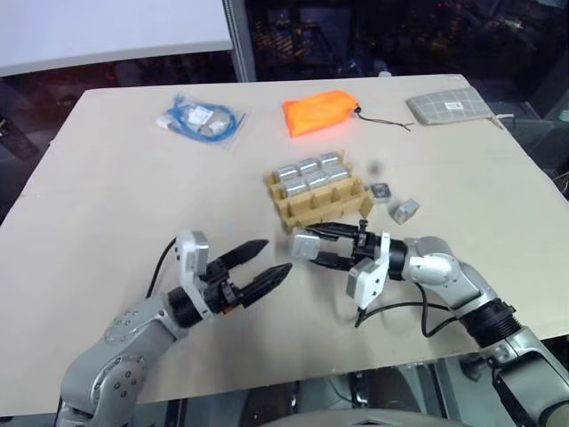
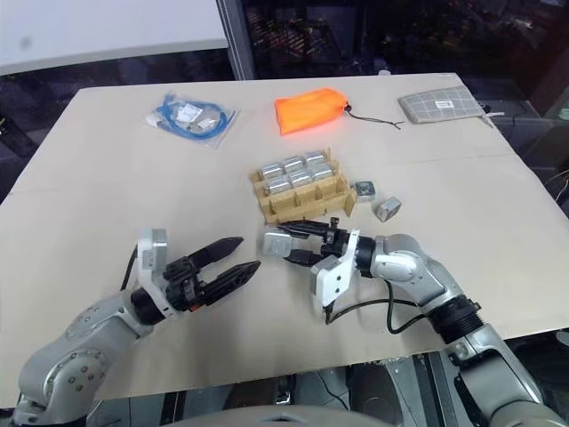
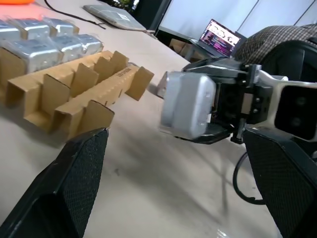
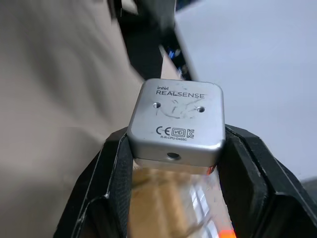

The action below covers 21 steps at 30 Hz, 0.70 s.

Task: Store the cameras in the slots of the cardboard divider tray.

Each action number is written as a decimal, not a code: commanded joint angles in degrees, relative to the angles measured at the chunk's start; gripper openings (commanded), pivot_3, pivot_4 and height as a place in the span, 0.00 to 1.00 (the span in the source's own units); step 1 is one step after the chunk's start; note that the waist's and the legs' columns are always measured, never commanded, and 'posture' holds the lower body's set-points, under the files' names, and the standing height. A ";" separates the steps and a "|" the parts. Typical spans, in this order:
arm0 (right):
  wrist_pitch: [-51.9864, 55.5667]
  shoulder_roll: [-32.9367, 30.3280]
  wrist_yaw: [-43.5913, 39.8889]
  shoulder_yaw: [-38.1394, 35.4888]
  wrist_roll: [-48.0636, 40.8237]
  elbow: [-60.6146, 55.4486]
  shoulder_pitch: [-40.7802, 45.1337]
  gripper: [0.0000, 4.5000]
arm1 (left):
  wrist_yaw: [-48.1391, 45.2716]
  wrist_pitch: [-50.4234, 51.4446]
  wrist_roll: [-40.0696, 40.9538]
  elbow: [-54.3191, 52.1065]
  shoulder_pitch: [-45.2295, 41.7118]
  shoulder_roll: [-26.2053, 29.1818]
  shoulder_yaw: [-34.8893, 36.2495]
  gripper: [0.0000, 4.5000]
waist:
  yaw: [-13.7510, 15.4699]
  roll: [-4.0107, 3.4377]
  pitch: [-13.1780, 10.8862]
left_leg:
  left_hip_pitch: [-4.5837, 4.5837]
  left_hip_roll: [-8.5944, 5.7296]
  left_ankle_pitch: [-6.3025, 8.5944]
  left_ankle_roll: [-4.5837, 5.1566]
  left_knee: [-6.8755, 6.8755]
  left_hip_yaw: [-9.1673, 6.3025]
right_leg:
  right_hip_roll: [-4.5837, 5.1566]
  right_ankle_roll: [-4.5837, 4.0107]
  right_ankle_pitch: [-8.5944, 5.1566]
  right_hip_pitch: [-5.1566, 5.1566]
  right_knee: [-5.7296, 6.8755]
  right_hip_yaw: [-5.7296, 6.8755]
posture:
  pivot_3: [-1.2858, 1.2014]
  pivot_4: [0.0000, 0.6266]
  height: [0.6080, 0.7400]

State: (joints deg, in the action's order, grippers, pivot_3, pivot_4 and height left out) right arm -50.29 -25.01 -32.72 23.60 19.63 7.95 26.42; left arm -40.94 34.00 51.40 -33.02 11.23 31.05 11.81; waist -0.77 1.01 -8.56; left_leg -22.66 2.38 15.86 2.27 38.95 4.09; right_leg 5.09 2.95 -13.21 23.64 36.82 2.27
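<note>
In the left wrist view, the cardboard divider tray is cut off by the left edge, and the cameras in it are cropped at the upper left. The laptop screen at the upper centre is too small to be read. In the right wrist view, the background around the held camera is blurred, and its side faces are hidden between the fingers.

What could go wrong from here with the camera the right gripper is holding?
The right gripper holds a camera off the table, gripped only by its side faces; it could slip out. The open left gripper sits close beside it, so the two could collide. The cardboard divider tray looks light, so a misaligned insertion might push it toward the two loose cameras.
</note>
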 commanded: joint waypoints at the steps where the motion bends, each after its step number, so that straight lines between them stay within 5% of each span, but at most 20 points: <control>1: -4.57 0.83 1.71 1.05 0.53 -0.27 1.39 0.42 | -0.52 -0.48 0.05 -0.67 -0.97 -0.13 -1.31 1.00 | 0.00 0.00 0.00 | 0.00 0.00 0.00 -0.01 0.00 0.00 | 0.00 0.00 0.00 0.00 0.00 0.00 | 0.52 0.24 1.00; 11: -6.86 0.28 -0.90 5.00 -2.61 2.66 3.39 0.42 | -3.25 -1.21 -0.92 -0.29 -3.07 0.78 -2.96 1.00 | 0.00 -0.01 -0.01 | 0.00 0.01 -0.01 -0.02 0.04 0.00 | 0.00 -0.04 -0.01 -0.02 0.00 0.00 | 0.52 0.24 1.00; 14: -6.31 0.59 -1.04 4.74 -4.02 3.73 3.81 0.42 | -3.87 -1.32 -0.63 -0.67 -2.33 1.16 -2.42 0.81 | 0.00 -0.01 0.00 | 0.00 0.01 -0.02 -0.03 0.04 0.00 | 0.00 -0.04 -0.01 -0.02 0.01 0.00 | 0.52 0.24 1.00; 18: -5.31 0.61 -1.51 4.22 -6.29 4.70 4.06 0.42 | -5.43 -2.05 -0.85 -1.21 -0.09 2.56 -1.26 0.41 | 0.00 -0.01 -0.01 | 0.00 0.02 -0.01 -0.02 0.04 0.00 | 0.01 -0.07 -0.03 -0.02 0.01 -0.01 | 0.52 0.24 1.00; 21: -5.60 0.37 -1.98 4.28 -6.43 4.77 4.26 0.42 | -6.20 -2.48 -1.32 -0.82 0.15 3.35 -1.26 0.41 | 0.02 -0.02 -0.01 | 0.00 0.02 -0.01 -0.02 0.04 0.00 | 0.01 -0.19 -0.10 -0.01 0.01 -0.01 | 0.52 0.24 1.00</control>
State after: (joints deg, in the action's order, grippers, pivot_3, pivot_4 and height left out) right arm -55.36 -24.52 -34.73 28.83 15.14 13.68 29.60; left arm -46.15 32.71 50.45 -32.92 11.38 33.88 9.37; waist -0.75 0.99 -8.57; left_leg -22.66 2.40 15.85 2.25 38.99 4.09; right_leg 5.10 2.74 -13.32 23.63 36.83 2.25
